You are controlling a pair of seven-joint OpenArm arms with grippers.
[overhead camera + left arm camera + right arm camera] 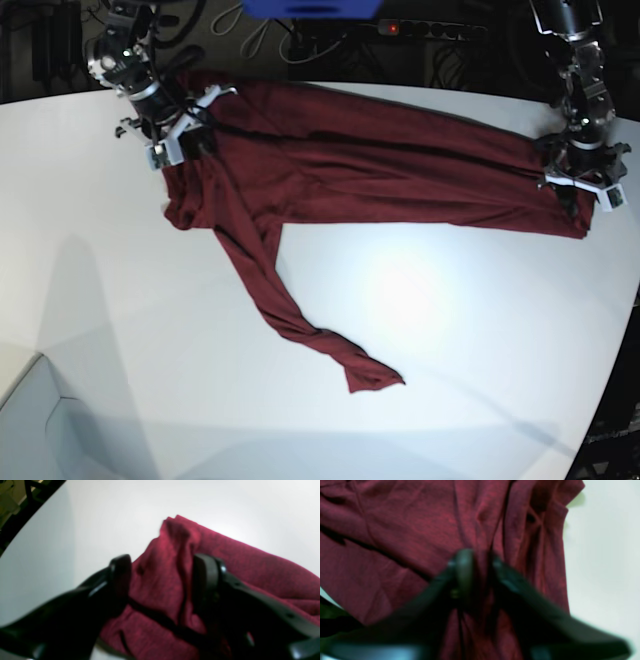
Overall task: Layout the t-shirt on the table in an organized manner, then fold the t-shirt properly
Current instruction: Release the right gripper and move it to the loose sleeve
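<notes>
Found the t-shirt [380, 170] stretched along the far edge of the table [450, 330], one sleeve trailing toward the table's middle. Judged soft, light and limp, wrinkling readily; best pinched at hem corners or shoulders, not mid-panel. Saw the left gripper [162, 575] with jaws apart, straddling bunched cloth unclamped. Could not tell whether the blurred right gripper [480, 565] pinched its fold or stood loose.

My base view looks down from high on the whole desk [420, 300]. Each wrist view peers past its own claw, very close on the t-shirt [330, 160], so all three views share that cloth and the white top.
</notes>
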